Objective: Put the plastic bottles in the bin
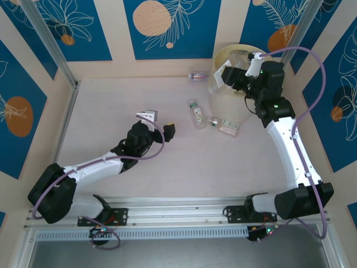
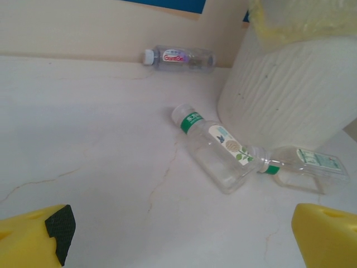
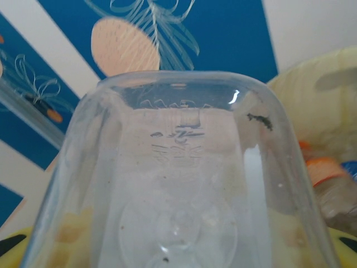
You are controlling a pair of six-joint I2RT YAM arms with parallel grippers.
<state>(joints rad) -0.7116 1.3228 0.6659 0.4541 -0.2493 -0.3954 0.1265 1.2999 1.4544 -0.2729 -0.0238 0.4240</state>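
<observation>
The right claw (image 1: 226, 75) grips a clear bottle (image 3: 178, 184) at the bin's (image 1: 228, 53) rim. Released there, I judge it could tip outside. The left claw (image 1: 159, 124) gapes empty, well clear of the bin. At the bin's foot lie a green-banded bottle (image 2: 215, 148) and another bottle (image 2: 304, 167), which may roll if nudged. The pale tabletop (image 2: 83, 139) is veined, and the wall panels (image 1: 72, 22) are blue and floral.

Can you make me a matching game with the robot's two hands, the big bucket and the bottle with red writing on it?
Things:
1. left gripper
2. right gripper
3. bin
4. red-label bottle

States:
A. lying on its side by the back wall
B. open, holding nothing
C. pale yellow, standing upright
D. shut on a clear bottle

Pairs: 1-B, 2-D, 3-C, 4-A
</observation>
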